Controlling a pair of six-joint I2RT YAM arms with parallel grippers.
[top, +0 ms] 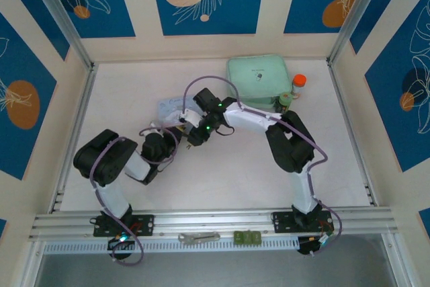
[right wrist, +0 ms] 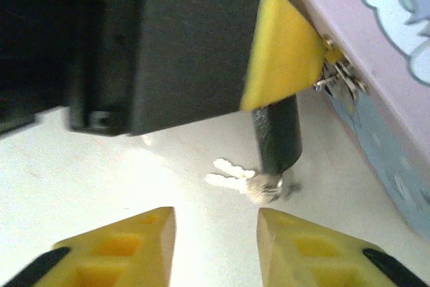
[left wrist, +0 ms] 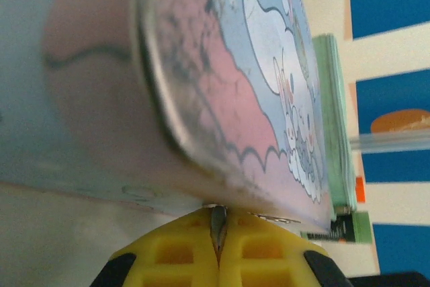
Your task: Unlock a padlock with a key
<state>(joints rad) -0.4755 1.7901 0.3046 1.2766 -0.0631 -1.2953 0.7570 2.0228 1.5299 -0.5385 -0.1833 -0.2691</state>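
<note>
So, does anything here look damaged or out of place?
Only wear stands out: the tin's lid rim has dark scuffs where the paint is rubbed off. The padlock hangs below the tin's latch with the key at its lower end, which looks intended, not wrong.

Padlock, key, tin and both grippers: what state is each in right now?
tin: lid closed
padlock: hangs at the tin, gripped
key: at the padlock's lower end, insertion unclear
left gripper: shut on padlock
right gripper: open, empty
</note>
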